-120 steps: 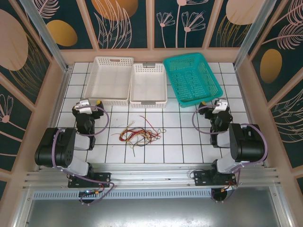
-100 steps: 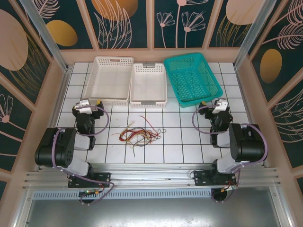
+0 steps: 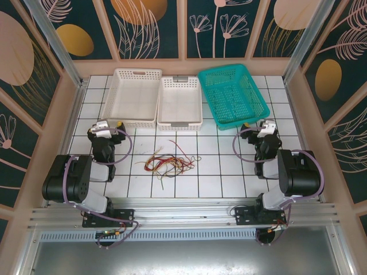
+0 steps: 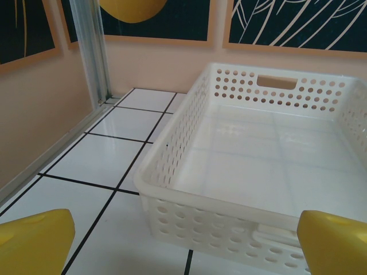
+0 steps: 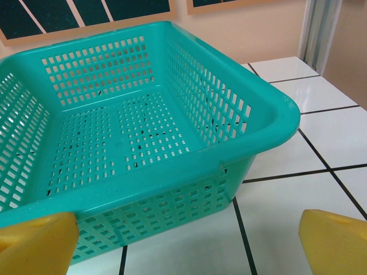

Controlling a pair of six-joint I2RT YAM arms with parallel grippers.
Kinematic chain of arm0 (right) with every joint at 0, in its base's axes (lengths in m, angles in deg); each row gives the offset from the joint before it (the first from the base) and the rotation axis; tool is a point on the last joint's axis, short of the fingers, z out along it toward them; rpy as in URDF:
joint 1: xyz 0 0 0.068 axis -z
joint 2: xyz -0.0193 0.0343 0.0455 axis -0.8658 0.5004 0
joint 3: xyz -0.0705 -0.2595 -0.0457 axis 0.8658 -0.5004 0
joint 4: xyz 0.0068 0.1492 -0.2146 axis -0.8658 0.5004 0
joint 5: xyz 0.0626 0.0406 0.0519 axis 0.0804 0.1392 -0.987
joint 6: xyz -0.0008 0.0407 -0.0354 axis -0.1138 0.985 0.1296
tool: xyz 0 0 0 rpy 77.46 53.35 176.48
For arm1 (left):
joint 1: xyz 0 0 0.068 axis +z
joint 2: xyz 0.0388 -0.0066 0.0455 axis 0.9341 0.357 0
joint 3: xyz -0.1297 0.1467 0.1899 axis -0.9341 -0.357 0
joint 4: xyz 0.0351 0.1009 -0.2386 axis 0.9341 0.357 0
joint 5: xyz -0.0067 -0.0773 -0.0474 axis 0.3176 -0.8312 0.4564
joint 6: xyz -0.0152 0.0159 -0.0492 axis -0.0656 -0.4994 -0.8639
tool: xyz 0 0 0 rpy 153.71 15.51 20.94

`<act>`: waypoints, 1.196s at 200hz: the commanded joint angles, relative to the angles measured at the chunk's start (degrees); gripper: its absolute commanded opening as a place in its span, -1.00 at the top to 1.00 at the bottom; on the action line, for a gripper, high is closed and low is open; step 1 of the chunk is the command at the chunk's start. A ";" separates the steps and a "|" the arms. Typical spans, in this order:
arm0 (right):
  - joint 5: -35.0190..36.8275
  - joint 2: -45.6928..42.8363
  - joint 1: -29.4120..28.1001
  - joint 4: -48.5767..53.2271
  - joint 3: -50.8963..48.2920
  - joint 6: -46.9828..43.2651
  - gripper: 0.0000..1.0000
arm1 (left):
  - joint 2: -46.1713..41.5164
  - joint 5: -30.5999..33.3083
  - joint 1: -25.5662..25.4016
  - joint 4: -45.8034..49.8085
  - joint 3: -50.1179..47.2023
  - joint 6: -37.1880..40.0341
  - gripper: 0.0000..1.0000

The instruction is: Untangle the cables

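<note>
cables (image 3: pixel 166 162) between left gripper (image 3: pixel 109 125), right gripper (image 3: pixel 265 125), touching neither

Nothing has visibly changed since the earlier pictures

No text, label, brand, number or sign can be read. The wall panels (image 3: pixel 149 23) at the far side carry only drawn leaves, flowers and round shapes. The two white baskets (image 3: pixel 117 86) and the teal basket (image 5: pixel 172 166) show plain perforated plastic with no legible marking.
</note>
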 commanded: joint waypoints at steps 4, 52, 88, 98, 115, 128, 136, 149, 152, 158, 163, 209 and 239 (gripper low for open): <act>-0.59 0.12 -0.07 -0.75 0.98 -0.60 -0.98 | -0.40 -1.03 0.41 -0.68 0.36 0.43 -0.98; -0.59 0.10 -0.12 -0.78 1.00 -0.58 -0.98 | -0.37 -0.96 0.41 -0.68 0.36 0.37 -0.98; -0.59 0.13 -0.08 -0.73 0.96 -0.62 -0.98 | -0.41 -0.96 0.42 -0.68 0.36 0.38 -0.98; -0.59 0.11 -0.12 -0.78 0.97 -0.62 -0.98 | -0.34 -0.96 0.37 -0.68 0.32 0.41 -0.98; -0.59 0.17 -0.11 -0.82 0.98 -0.61 -0.98 | -0.46 -0.96 0.37 -0.68 0.36 0.38 -0.98; -0.63 0.08 -0.18 -0.94 0.94 -0.75 -0.98 | -0.32 -0.96 0.38 -0.68 0.36 0.44 -0.98; -1.33 -0.23 -0.23 -0.11 1.26 -1.09 -0.98 | -0.37 -0.96 0.42 -0.68 0.36 0.40 -0.98; -1.63 -1.06 -0.26 2.08 2.13 -1.23 -0.98 | -0.38 -0.96 0.40 -0.68 0.36 0.47 -0.98; -1.69 -1.50 -0.35 2.63 2.18 -1.38 -0.98 | -0.38 -0.97 0.38 -0.68 0.36 0.36 -0.98; -1.81 -2.73 -0.58 3.60 2.23 -1.68 -0.98 | -0.34 -0.96 0.37 -0.68 0.36 0.38 -0.97; -1.61 -3.91 -0.85 4.73 2.19 -2.04 -0.98 | -0.39 -0.97 0.40 -0.68 0.36 0.44 -0.97; 7.29 -14.89 -8.31 14.10 1.96 -4.56 -0.98 | -0.32 -1.03 0.38 -0.60 0.43 0.40 -0.97; 8.12 -23.76 -10.71 18.98 2.32 -4.07 -0.98 | -0.33 -1.00 0.37 -0.64 0.40 0.33 -0.98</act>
